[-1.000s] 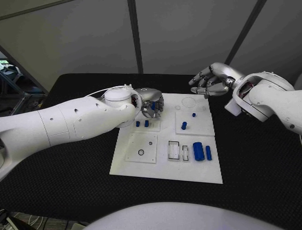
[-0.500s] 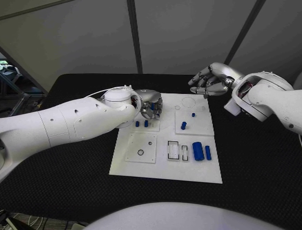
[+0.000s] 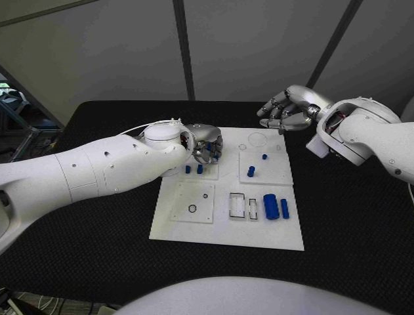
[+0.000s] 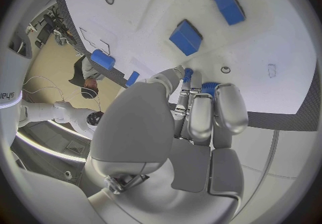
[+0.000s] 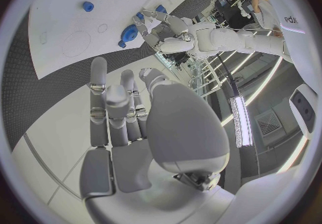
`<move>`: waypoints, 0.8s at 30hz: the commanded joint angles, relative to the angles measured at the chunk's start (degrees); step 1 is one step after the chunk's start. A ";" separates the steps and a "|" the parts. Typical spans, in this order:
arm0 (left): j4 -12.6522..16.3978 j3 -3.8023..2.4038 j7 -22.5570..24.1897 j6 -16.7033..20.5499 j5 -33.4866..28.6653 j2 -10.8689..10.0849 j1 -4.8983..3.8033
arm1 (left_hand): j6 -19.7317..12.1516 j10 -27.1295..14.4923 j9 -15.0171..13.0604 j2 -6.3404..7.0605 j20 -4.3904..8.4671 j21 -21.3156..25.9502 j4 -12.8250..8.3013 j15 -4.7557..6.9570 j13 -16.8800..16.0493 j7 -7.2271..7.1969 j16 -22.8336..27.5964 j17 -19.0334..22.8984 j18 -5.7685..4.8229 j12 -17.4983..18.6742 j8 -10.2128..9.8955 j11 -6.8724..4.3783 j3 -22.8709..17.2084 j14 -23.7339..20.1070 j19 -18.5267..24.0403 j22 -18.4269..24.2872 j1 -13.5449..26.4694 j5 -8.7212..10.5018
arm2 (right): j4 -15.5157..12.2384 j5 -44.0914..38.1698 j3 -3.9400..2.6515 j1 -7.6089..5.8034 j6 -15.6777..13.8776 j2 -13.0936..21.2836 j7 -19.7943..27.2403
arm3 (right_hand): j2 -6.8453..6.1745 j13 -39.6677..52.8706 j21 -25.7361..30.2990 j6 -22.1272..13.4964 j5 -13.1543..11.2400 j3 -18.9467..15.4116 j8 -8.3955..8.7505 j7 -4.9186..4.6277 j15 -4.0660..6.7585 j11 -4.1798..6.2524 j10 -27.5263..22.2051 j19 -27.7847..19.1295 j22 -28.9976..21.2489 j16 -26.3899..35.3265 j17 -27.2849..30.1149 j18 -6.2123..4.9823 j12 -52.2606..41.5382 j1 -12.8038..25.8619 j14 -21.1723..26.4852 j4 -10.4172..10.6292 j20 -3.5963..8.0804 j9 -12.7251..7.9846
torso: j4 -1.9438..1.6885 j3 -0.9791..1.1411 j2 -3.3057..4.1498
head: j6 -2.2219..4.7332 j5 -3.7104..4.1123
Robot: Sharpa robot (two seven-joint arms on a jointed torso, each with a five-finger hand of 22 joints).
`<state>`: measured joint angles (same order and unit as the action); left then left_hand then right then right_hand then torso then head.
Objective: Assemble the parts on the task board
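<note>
The white task board (image 3: 226,230) lies in the middle of the black table. My left hand (image 3: 205,143) hovers over its far left part with the fingers curled together. In the left wrist view the fingertips (image 4: 191,95) pinch a small blue part (image 4: 188,74). Two short blue pegs (image 3: 193,169) stand just in front of that hand. Two more blue pieces (image 3: 251,172) (image 3: 264,157) stand on the far right plate. A thick blue cylinder (image 3: 272,207) and a thin one (image 3: 284,209) lie at the near right. My right hand (image 3: 287,110) hangs above the table past the board's far right corner, holding nothing.
A raised square plate with a small hole (image 3: 193,209) sits at the board's near left, and two rectangular slots (image 3: 243,206) lie beside the cylinders. Black table (image 3: 93,230) surrounds the board on all sides. Grey wall panels stand behind the table.
</note>
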<state>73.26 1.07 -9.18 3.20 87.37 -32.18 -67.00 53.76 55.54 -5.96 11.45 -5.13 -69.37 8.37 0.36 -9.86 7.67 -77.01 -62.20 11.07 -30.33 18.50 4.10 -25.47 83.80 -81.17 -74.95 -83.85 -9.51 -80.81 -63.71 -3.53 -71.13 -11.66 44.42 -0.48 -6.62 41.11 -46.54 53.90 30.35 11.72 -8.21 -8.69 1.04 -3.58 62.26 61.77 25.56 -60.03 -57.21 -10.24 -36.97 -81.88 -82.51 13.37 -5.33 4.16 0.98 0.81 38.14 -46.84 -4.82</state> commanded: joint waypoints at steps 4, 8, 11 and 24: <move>-0.62 0.04 0.24 -0.54 0.38 0.25 0.25 | 0.48 0.60 0.13 -0.14 -0.09 -0.25 -0.16 0.16 0.16 0.03 -0.25 0.04 -6.34 0.47 -0.28 -0.13 -0.57 0.54 -0.52 -1.45 -0.55 -0.11 | -0.03 -0.12 -0.02 -0.09 0.16 -0.09 0.35 | -0.55 -0.05 0.28 0.22 0.25 0.26 -0.27 -0.16 -0.07 0.08 0.43 0.29 -0.05 0.19 -0.06 -0.32 0.31 -0.01 -0.30 0.03 0.10 0.09 | -0.02 0.02 -0.01 | -0.06 0.02; -0.82 0.04 0.26 -0.35 0.38 0.26 0.28 | 1.00 1.08 0.20 -0.53 -0.05 -0.25 -0.50 0.19 0.50 0.03 -0.30 0.19 -6.34 0.98 -0.58 -0.13 -1.32 0.54 -0.54 -1.53 -0.67 -0.14 | -0.04 -0.12 -0.02 -0.09 0.17 -0.09 0.35 | -0.55 -0.05 0.28 0.22 0.25 0.26 -0.27 -0.16 -0.07 0.08 0.43 0.29 -0.05 0.19 -0.06 -0.32 0.31 -0.01 -0.30 0.03 0.10 0.09 | -0.01 0.02 -0.01 | -0.07 0.06; -0.75 0.04 0.44 0.04 0.38 0.17 0.31 | 1.93 2.02 0.18 -1.09 0.05 -0.36 -1.22 0.33 0.74 -0.03 -0.37 0.28 -6.36 1.31 -0.68 -0.26 -2.36 0.55 -0.59 -1.68 -1.24 -0.14 | -0.05 -0.12 -0.02 -0.09 0.18 -0.08 0.36 | -0.55 -0.05 0.28 0.22 0.25 0.26 -0.27 -0.16 -0.07 0.08 0.43 0.29 -0.05 0.19 -0.06 -0.32 0.31 -0.01 -0.30 0.03 0.10 0.09 | -0.05 -0.01 -0.06 | -0.11 0.08; 1.00 -0.54 2.23 3.40 0.12 -1.25 0.52 | 4.76 5.24 0.18 -1.23 0.41 -1.32 -3.99 0.59 1.34 -0.02 -0.74 0.43 -6.58 3.20 -1.77 -0.60 -4.81 0.64 -0.98 -2.65 -1.21 -0.03 | 0.05 -0.12 -0.02 -0.09 0.17 -0.19 0.55 | -0.54 -0.15 0.34 0.30 0.26 0.34 -0.33 -0.13 -0.05 0.11 0.55 0.37 -0.09 0.24 -0.07 -0.32 0.32 0.03 -0.35 0.03 0.11 0.10 | -0.03 0.02 -0.08 | 0.29 -0.11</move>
<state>73.98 0.67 -8.24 4.79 87.40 -33.33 -66.38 58.16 60.36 -5.84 10.02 -4.92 -70.49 4.57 0.53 -8.56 7.76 -77.45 -61.81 11.08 -27.25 16.90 3.39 -30.22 83.97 -81.79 -74.93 -85.29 -9.44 -80.76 -63.72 -3.53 -71.13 -11.61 44.30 -0.44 -6.62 41.04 -46.54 53.90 30.35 11.71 -8.21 -8.69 1.03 -3.37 62.46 61.77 25.52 -60.03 -57.19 -10.24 -36.97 -81.88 -82.51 13.37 -5.33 4.21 0.92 0.81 38.07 -46.64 -4.92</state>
